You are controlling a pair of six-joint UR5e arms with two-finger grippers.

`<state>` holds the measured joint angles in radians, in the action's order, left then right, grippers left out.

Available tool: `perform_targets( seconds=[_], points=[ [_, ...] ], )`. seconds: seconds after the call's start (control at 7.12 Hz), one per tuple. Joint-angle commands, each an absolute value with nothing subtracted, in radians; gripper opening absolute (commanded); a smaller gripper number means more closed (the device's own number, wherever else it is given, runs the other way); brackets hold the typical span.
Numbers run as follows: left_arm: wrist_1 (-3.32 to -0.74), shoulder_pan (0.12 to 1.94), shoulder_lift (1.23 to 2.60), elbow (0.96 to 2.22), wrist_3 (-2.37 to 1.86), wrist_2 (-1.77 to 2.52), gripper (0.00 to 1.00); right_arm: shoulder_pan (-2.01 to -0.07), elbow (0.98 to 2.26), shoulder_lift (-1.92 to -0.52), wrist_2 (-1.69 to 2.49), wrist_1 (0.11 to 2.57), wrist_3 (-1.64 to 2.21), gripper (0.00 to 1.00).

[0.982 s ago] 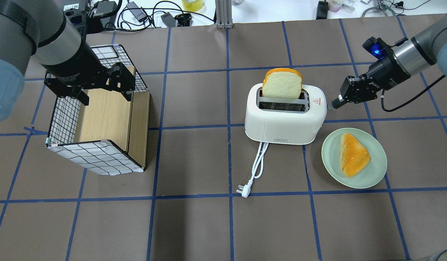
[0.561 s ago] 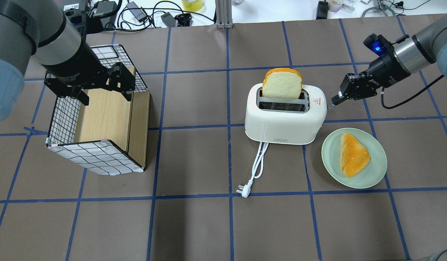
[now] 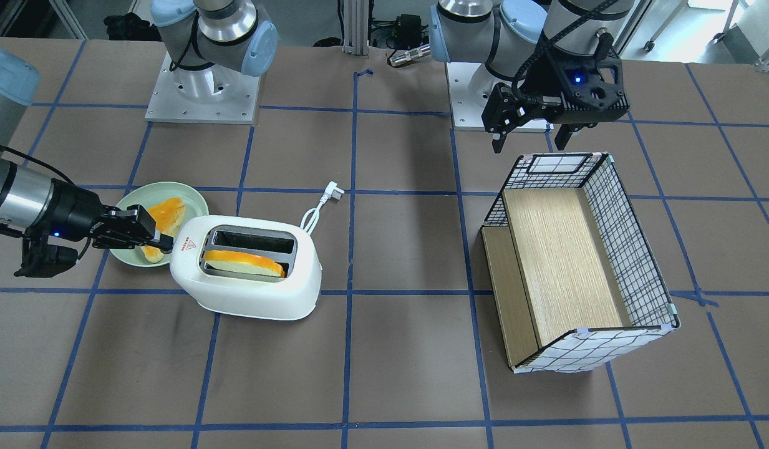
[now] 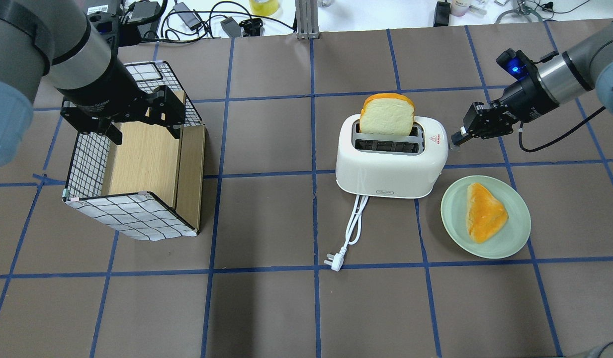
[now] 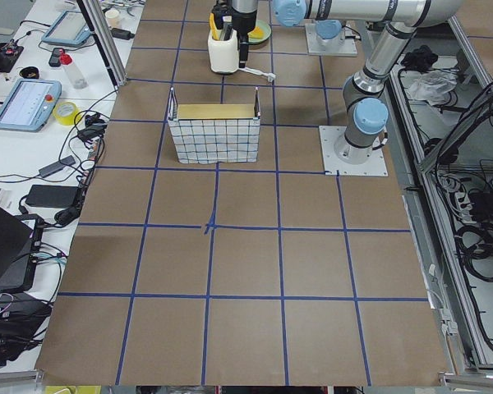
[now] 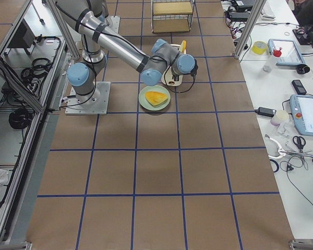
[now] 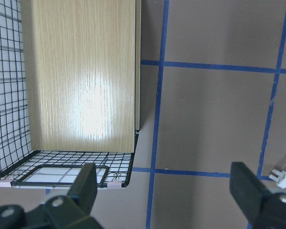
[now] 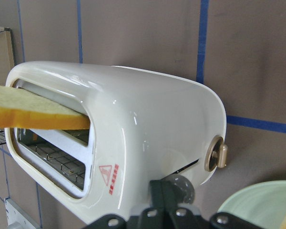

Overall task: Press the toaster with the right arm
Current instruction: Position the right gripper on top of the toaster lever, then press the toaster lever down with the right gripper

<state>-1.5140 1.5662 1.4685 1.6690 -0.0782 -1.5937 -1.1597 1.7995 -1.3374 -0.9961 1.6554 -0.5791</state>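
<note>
At the toaster's knob end, the right gripper has its two fingers pressed together with nothing between them. Their tips lie at the small grey knob high on that end face; whether they actually touch it cannot be told. Behind the fingers, the black gripper body and the blue-lit wrist slant up and away toward the table's right edge.

Against a second ago, the right gripper looks slightly smaller in the overhead view and sits a touch further toward the toaster, with its tips at much the same spot by the end face. The toaster itself has not shifted. It stands upright near the table's middle with its white cord trailing toward the robot. The bread slice in the slot farther from the robot stands as high as before.

Just beside the toaster, a green plate carries another slice.

The left gripper hangs with its fingers spread wide and empty over the far rim of the grid-patterned box, unchanged.
</note>
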Motion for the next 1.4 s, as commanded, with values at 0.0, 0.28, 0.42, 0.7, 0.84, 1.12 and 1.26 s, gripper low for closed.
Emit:
perform_targets(
  seconds=[0.0, 0.28, 0.42, 0.7, 0.84, 1.12, 1.26],
  points=[
    [-1.514, 1.566, 1.468, 1.669, -0.078, -1.594, 1.0, -1.16, 1.805, -1.335, -0.997, 1.663, -0.58, 0.0],
    [-1.514, 1.566, 1.468, 1.669, -0.078, -1.594, 1.0, -1.16, 1.807, -1.335, -1.009, 1.675, -0.537, 0.0],
    [-1.514, 1.566, 1.468, 1.669, -0.078, -1.594, 1.0, -1.16, 1.81, -1.319, -1.014, 1.695, -0.534, 0.0],
    [-1.514, 1.566, 1.468, 1.669, -0.078, -1.594, 1.0, -1.16, 1.816, -1.302, -1.02, 1.724, -0.535, 0.0],
    [-1.514, 1.566, 1.468, 1.669, -0.078, -1.594, 1.0, -1.16, 1.818, -1.301, -1.02, 1.726, -0.534, 0.0],
    [-1.514, 1.566, 1.47, 1.669, -0.078, -1.594, 1.0, -1.16, 1.818, -1.287, -1.02, 1.726, -0.528, 0.0],
    [-1.514, 1.566, 1.468, 1.669, -0.078, -1.594, 1.0, -1.16, 1.818, -1.282, -1.022, 1.726, -0.528, 0.0]
  ],
)
